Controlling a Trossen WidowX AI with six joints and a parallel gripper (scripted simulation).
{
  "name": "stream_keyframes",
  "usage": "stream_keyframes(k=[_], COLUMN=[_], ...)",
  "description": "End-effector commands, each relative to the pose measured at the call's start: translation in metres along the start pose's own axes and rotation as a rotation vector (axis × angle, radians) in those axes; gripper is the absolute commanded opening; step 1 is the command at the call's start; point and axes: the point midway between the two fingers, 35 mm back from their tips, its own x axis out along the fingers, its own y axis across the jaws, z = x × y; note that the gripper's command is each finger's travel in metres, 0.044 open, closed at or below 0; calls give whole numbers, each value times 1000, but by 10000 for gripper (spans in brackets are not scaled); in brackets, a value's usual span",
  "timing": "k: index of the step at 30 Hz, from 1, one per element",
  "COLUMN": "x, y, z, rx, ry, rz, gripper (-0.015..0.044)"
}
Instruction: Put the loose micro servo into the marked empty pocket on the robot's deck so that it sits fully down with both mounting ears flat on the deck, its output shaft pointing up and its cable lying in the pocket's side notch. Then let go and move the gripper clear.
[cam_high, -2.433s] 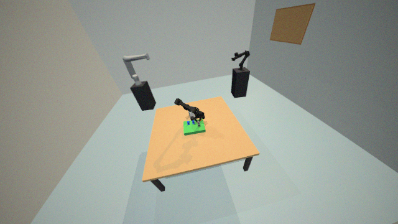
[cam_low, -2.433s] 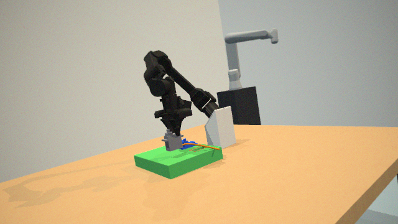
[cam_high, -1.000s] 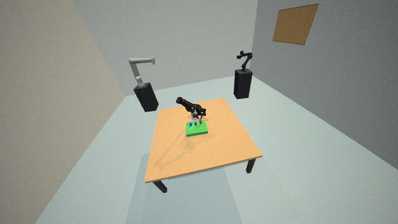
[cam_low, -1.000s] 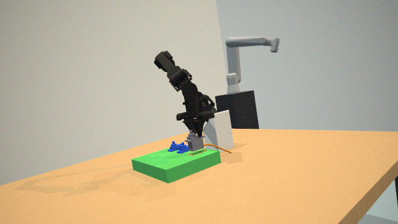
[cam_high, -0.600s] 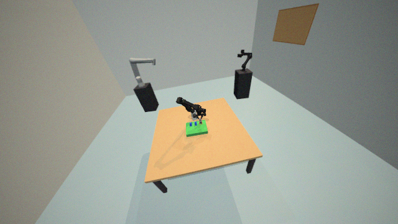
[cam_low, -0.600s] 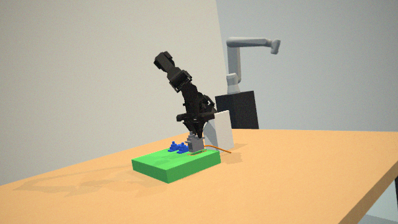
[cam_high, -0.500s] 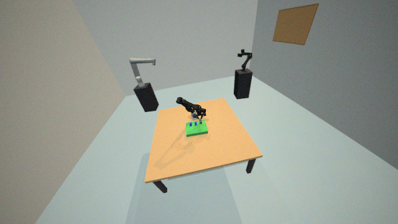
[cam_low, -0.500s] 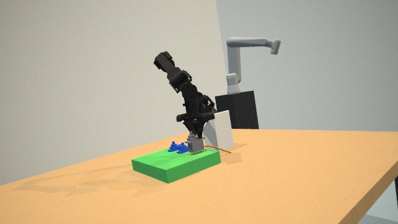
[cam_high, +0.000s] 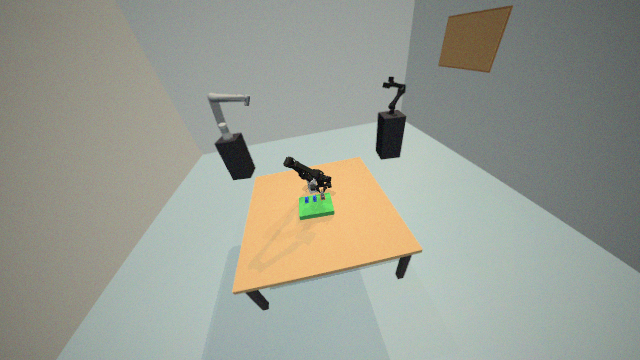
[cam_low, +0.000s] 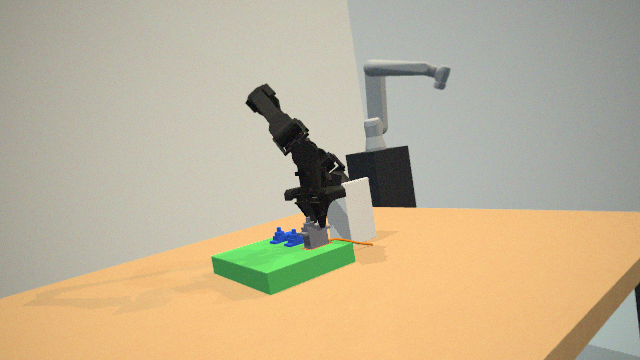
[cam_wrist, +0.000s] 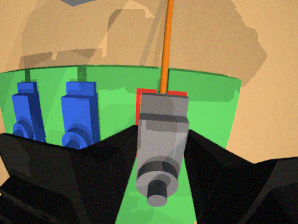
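Wooden table (cam_high: 350, 235) (cam_low: 430, 290) (cam_wrist: 272, 30): green deck (cam_high: 316, 209) (cam_low: 260, 260) (cam_wrist: 212, 112) (flat) on top.

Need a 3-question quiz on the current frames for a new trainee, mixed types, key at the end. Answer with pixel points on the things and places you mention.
1. True or false: the gray servo (cam_low: 316, 236) (cam_wrist: 162, 135) is clear of the gripper (cam_low: 316, 223) (cam_wrist: 161, 133).
2. Multiple choice: which color is the outline around the pocket (cam_wrist: 138, 106)?
A) white
B) red
C) purple
3. Fill in: besides the gray one, the green deck (cam_high: 316, 209) (cam_low: 270, 260) (cam_wrist: 210, 110) carries ____ blue servos (cam_high: 306, 200) (cam_low: 278, 236) (cam_wrist: 80, 107).

Key: 1. false; 2. B; 3. two
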Motion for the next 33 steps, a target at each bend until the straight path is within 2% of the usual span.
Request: stream_keyframes(k=[1, 33], x=[4, 36], y=[0, 0], z=[-1, -1], rx=[-5, -5], ry=[6, 6], rz=[2, 3], gripper=[0, 0])
